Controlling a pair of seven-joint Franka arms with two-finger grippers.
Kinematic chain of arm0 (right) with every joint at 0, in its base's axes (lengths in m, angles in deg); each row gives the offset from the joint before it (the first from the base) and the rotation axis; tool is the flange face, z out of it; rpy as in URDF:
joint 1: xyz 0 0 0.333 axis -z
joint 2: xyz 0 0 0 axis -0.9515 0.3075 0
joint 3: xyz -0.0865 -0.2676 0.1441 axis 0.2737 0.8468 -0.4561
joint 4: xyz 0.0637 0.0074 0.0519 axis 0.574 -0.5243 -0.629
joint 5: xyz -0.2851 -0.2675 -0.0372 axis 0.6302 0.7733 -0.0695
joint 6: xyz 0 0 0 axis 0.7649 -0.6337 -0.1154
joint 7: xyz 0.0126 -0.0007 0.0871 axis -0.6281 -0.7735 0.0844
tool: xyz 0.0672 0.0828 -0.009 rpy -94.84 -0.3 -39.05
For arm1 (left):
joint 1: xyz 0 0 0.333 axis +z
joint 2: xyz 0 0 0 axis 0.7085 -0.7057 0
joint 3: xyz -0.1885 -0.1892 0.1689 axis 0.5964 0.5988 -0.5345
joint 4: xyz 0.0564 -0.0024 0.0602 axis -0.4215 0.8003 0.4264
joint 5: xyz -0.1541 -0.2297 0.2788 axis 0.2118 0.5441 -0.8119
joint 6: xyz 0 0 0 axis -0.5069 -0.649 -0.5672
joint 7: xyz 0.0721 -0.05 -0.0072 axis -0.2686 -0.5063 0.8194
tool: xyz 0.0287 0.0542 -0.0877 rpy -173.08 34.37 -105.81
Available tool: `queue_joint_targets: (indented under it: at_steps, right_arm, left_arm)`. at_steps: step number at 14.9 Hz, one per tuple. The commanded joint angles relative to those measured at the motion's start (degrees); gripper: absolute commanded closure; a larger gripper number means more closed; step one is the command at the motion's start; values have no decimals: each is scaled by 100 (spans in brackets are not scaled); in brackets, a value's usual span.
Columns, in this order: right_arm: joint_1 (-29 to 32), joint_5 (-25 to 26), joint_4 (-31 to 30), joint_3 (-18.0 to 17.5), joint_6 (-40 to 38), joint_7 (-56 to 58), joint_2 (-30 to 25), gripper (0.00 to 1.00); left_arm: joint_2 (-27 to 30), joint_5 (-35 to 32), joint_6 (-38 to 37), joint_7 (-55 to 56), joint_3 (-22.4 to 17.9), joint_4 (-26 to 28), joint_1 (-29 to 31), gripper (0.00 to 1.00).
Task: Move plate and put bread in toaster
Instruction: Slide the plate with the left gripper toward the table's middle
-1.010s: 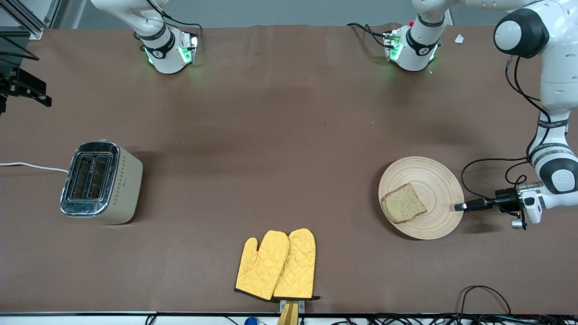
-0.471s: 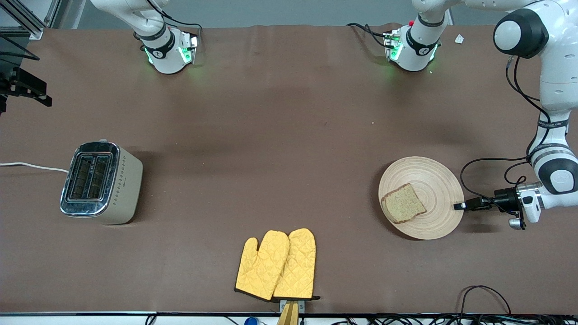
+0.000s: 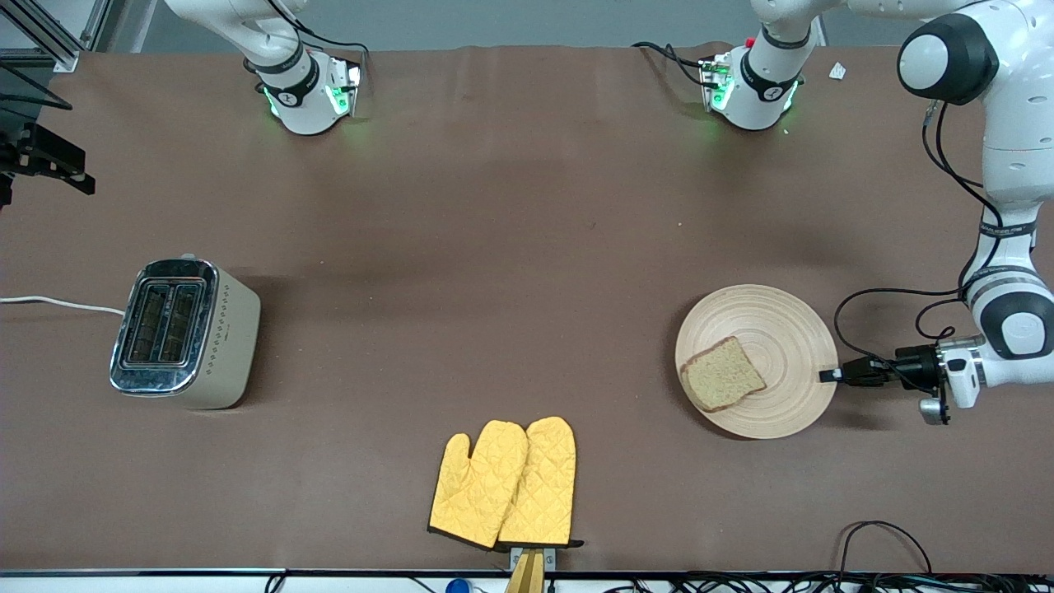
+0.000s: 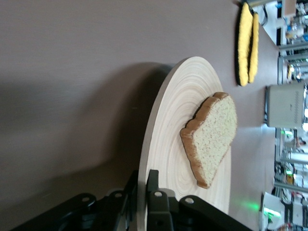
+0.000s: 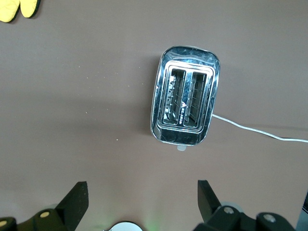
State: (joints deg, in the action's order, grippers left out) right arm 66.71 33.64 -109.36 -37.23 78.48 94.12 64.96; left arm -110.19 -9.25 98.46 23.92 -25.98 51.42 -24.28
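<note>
Left gripper [image 3: 827, 375]: raised a little above the table, lower right of the front view, fingers clamped on the plate's rim at the edge toward the left arm's end of the table. In the left wrist view the black fingers [image 4: 155, 202] pinch the rim from both faces.

Plate [image 3: 782, 329]: pale wood with ring grooves, lower right of the front view, nearer the camera than the left arm's base. In the left wrist view its rim [image 4: 159, 115] throws a wide shadow on the brown table [image 3: 510, 247]; that edge is off the cloth.

Bread [image 3: 723, 385]: one brown slice lying on the plate, off-centre toward the camera and away from the clamped rim. Seen close in the left wrist view [image 4: 211, 137], crust dark, crumb speckled.

Toaster [image 3: 183, 333]: left side of the front view, toward the right arm's end, well apart from the plate. Both slots face up, white cord [image 3: 58, 305] trailing off the left edge.

Right gripper [image 5: 139, 202]: waiting high over the toaster [image 5: 185, 101], fingers spread wide, nothing between them.

Mitts [image 3: 504, 482]: a yellow pair lying flat, bottom centre of the front view, close to the table's near edge.
</note>
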Motion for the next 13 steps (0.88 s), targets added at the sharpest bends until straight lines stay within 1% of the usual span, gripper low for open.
queue_joint_targets:
  at_steps: [1, 2, 5, 7, 8, 9, 11, 13]
  right_arm:
    - [-15, 12, -72, -10, -18, 9, -69, 0]
    - [-15, 12, -72, -10, -9, 0, -69, 0]
    - [-15, 12, -72, -10, -18, 9, -69, 0]
    - [-15, 12, -72, -10, -18, 0, -69, 0]
    - [-15, 12, -72, -10, -18, 0, -69, 0]
    - [-24, 12, -72, -10, -36, -8, -69, 0]
    - [-50, 12, -72, -10, -27, -17, -69, 0]
    - [-85, 12, -72, -19, -36, -26, -69, 0]
  left_arm:
    - [20, -140, -148, -7, 148, -194, -70, 99]
    - [20, -132, -271, 36, 261, -274, -71, 99]
    - [90, -79, -298, 413, 665, -274, -62, 99]
    - [82, -79, -246, 730, 1060, -257, -88, 99]
    - [73, -53, -150, 853, 1202, -231, -219, 99]
    - [82, -9, 51, 924, 1238, -230, -342, 99]
    - [82, 289, 272, 942, 1439, -169, -605, 99]
    - [90, 579, 614, 968, 1502, -55, -1000, 99]
